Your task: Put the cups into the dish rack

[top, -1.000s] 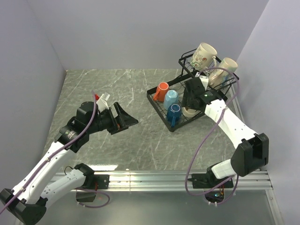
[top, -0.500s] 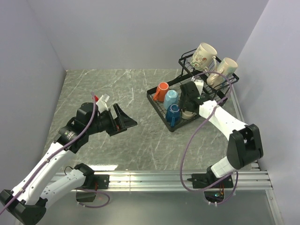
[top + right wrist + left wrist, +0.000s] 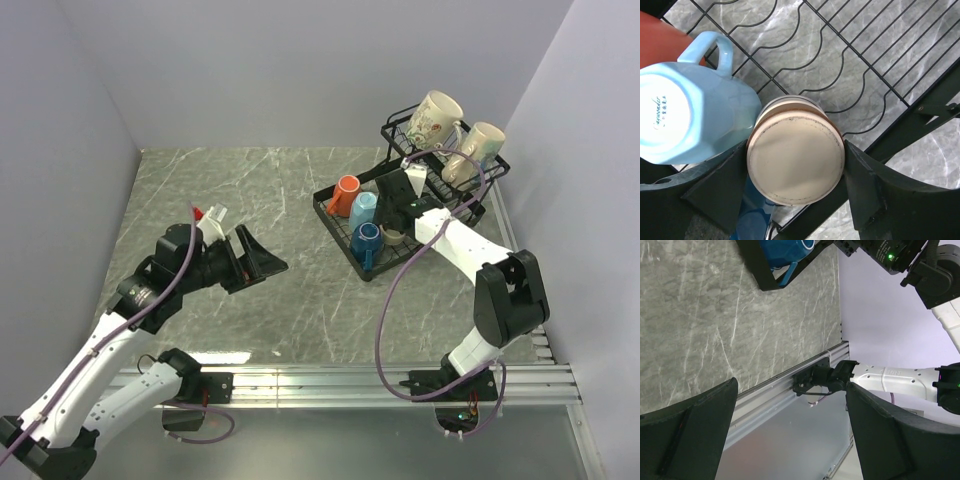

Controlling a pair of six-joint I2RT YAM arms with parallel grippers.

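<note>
Evidently nearly done: two cream mugs [image 3: 435,120] sit in the dish rack's [image 3: 338,235] upper basket, orange mug [image 3: 344,193] and blue mugs [image 3: 364,210] in its tray, where the right end effector [image 3: 795,195] clasps the upturned small cup [image 3: 795,160]; left end effector [image 3: 790,440] gapes empty.

The table [image 3: 250,200] is grey marble with white veins. The dish rack [image 3: 337,234] is black wire. It carries an orange mug [image 3: 344,193], a light blue mug [image 3: 364,210], a dark blue mug [image 3: 371,240], a cream floral mug [image 3: 434,120], a plain cream mug [image 3: 482,142] and a tan-based cup [image 3: 795,150].
</note>
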